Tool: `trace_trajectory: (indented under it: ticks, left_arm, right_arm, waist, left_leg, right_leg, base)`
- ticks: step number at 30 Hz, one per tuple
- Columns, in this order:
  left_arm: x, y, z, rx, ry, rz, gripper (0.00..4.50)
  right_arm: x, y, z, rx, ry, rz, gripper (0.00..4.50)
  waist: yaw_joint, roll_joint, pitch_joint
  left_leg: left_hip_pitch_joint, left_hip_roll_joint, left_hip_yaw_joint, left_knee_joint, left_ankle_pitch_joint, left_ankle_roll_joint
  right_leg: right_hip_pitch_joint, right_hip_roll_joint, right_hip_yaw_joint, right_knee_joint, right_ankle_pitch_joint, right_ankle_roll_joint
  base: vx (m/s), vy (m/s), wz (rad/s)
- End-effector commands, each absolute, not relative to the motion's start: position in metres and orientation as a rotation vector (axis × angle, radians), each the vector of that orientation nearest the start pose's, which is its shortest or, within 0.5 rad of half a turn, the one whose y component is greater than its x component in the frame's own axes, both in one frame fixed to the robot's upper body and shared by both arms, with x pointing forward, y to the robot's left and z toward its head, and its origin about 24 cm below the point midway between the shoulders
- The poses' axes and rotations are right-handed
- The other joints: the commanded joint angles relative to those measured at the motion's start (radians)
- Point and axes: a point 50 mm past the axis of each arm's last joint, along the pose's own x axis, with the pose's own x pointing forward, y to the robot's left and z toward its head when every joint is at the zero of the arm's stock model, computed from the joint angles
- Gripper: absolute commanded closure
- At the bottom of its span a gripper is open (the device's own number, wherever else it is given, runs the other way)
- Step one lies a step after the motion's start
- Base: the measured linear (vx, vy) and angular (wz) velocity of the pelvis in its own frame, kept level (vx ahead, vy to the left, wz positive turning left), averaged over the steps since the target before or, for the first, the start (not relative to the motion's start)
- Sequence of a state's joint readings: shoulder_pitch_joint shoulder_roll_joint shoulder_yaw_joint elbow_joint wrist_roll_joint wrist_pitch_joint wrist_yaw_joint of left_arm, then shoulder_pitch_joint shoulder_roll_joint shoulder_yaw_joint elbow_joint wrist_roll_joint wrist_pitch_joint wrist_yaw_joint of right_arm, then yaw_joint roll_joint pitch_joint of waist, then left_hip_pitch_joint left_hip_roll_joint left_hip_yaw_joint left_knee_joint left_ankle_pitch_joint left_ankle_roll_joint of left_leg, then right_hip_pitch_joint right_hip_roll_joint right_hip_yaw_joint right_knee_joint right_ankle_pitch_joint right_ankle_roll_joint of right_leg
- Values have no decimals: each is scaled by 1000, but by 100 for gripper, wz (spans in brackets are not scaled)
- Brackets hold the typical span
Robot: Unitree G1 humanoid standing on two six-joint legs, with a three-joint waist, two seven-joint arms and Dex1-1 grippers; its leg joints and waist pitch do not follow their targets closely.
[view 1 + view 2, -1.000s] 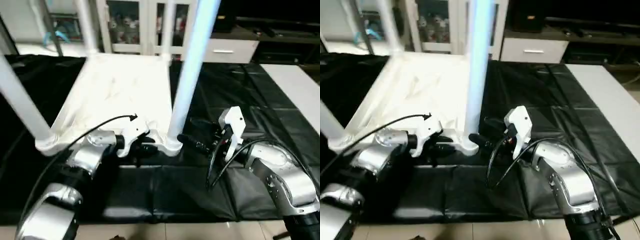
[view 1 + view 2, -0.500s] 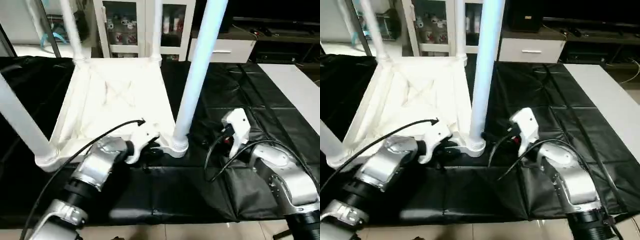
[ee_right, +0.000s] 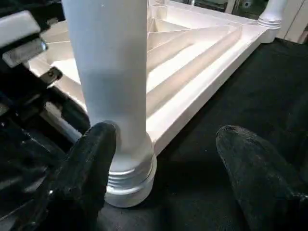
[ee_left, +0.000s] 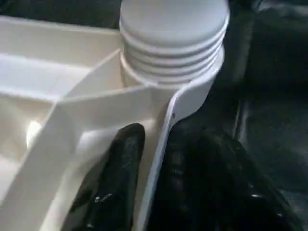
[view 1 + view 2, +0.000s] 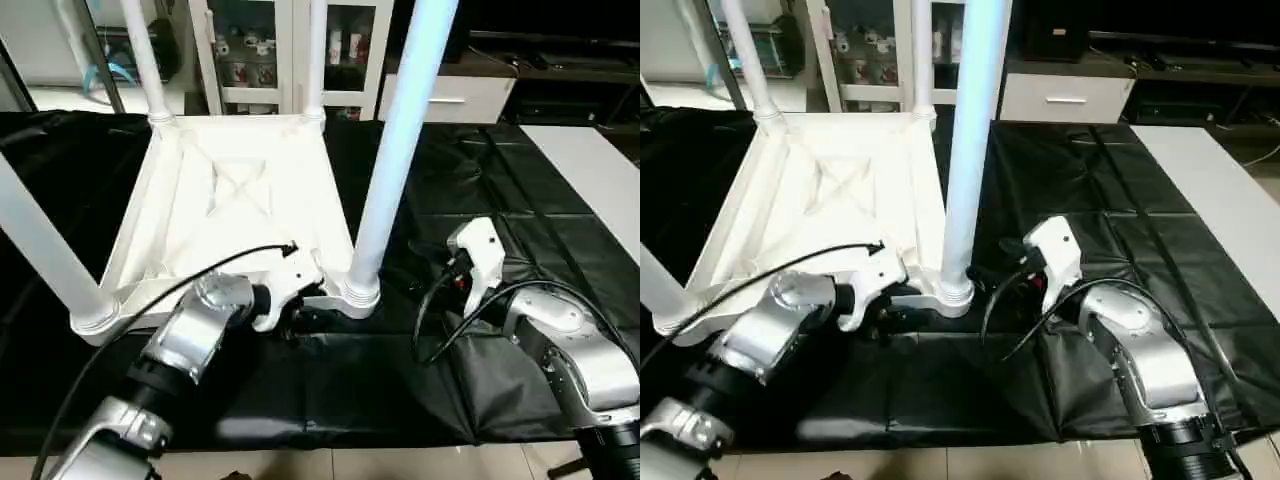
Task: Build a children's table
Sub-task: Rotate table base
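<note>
Left gripper (image 4: 159, 192) straddles the upturned table top's (image 5: 240, 190) rim, fingers apart; right gripper (image 3: 163, 178), fingers spread, flanks the near leg (image 5: 395, 150).

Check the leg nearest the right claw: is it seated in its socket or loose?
Seated, apparently: the leg stands upright, its ribbed base in the top's corner socket.

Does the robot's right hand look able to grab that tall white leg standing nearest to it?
Probably yes: the right hand is open beside the tall white tube leg, one finger already near its base, with just black cloth between them.
</note>
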State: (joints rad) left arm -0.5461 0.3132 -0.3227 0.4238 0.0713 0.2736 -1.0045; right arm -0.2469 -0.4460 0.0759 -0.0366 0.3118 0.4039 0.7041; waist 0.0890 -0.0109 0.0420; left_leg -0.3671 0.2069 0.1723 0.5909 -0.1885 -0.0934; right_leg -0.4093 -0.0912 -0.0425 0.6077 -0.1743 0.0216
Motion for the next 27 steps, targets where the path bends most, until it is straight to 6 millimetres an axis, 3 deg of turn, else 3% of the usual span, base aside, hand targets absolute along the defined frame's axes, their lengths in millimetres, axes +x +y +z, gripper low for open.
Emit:
trace_trajectory:
  ticks: [1,7,10,14,15,19,27]
  left_arm:
    - [319,115,59,466,434,-1196,223]
    - [335,130,68,537,440,-1196,223]
    - [336,132,69,541,458,-1206,223]
    - [335,138,66,554,526,-1252,223]
    - [335,139,64,556,550,-1274,223]
    - [334,138,59,544,571,-1295,223]
    - [337,135,55,545,552,-1262,301]
  right_arm:
    - [279,-168,91,-119,191,828,87]
    - [274,-166,90,-118,197,857,87]
    - [273,-166,89,-121,200,862,87]
    - [272,-166,89,-124,204,871,87]
    - [271,-166,89,-125,205,874,87]
    - [270,-166,88,-128,208,870,87]
    - [270,-167,89,-129,206,870,87]
  waist:
    - [1,4,-59]
    - [0,12,-59]
    - [1,12,-61]
    - [1,15,-59]
    - [2,20,-59]
    - [3,20,-59]
    - [2,17,-56]
  left_leg:
    - [8,10,2,-75,-227,16]
    - [9,10,0,-76,-238,2]
    - [8,12,1,-73,-208,7]
    - [9,9,3,-73,-211,9]
    - [10,10,2,-73,-213,8]
    - [11,11,3,-72,-216,5]
    - [10,12,2,-74,-239,5]
  right_leg:
    - [49,-33,28,-71,-175,-205]
    - [51,-33,28,-69,-169,-208]
    - [54,-34,29,-60,-111,-228]
    - [53,-34,29,-63,-124,-237]
    - [53,-35,29,-62,-125,-239]
    - [54,-36,30,-62,-111,-250]
    - [54,-37,30,-68,-164,-239]
  base:
    - [0,0,0]
    - [0,0,0]
    - [0,0,0]
    - [0,0,0]
    - [0,0,0]
    - [0,0,0]
    - [0,0,0]
